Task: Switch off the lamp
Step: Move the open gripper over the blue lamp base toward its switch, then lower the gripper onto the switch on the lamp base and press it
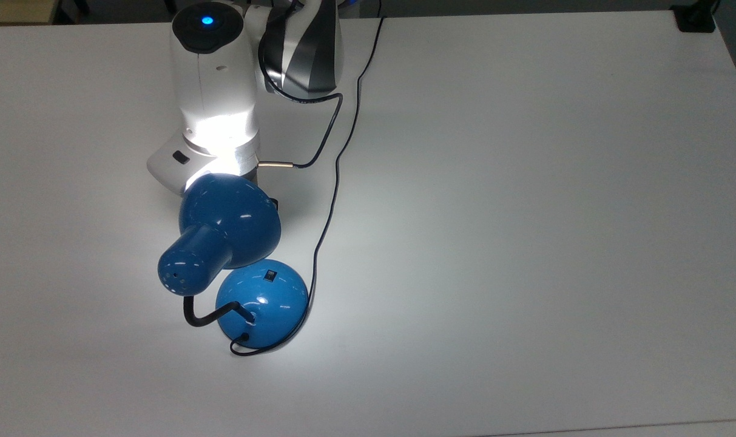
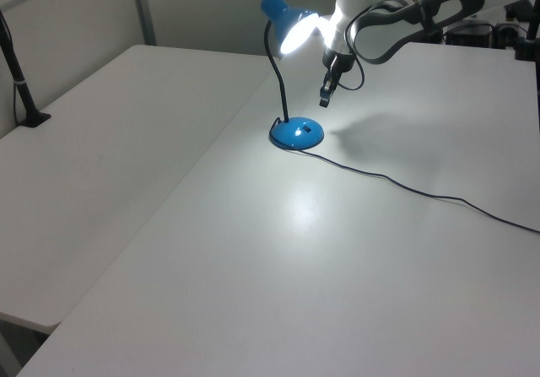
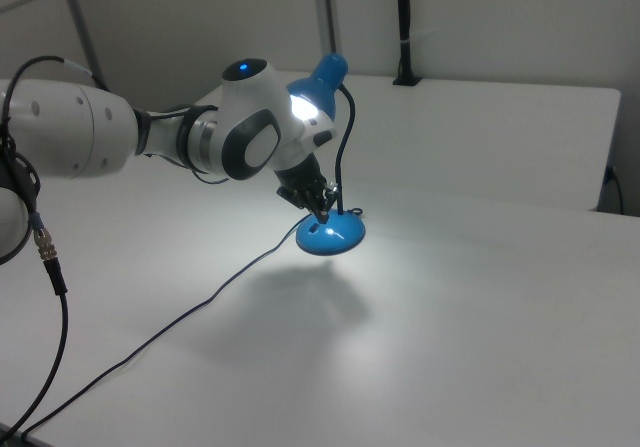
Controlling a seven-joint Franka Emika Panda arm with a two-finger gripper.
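Note:
The lamp is lit and stands on the white table (image 1: 525,212). Its glossy blue shade (image 1: 231,218) hangs over the round blue base (image 1: 261,309), which carries a small black switch (image 1: 270,276). In the top view the shade covers most of my gripper, and the white wrist (image 1: 216,139) glows in the lamp's light. In the left view my gripper (image 2: 323,100) hangs shut, pointing down, a little above and right of the base (image 2: 296,133). From the right view the gripper's (image 3: 324,213) tips sit just above the base (image 3: 335,235), with nothing between them.
The lamp's thin black cord (image 1: 334,182) runs from the base toward the table's far edge in the top view, close beside my arm. A black clamp (image 1: 695,21) sits at one table corner. A black post (image 2: 24,90) stands at the left view's left edge.

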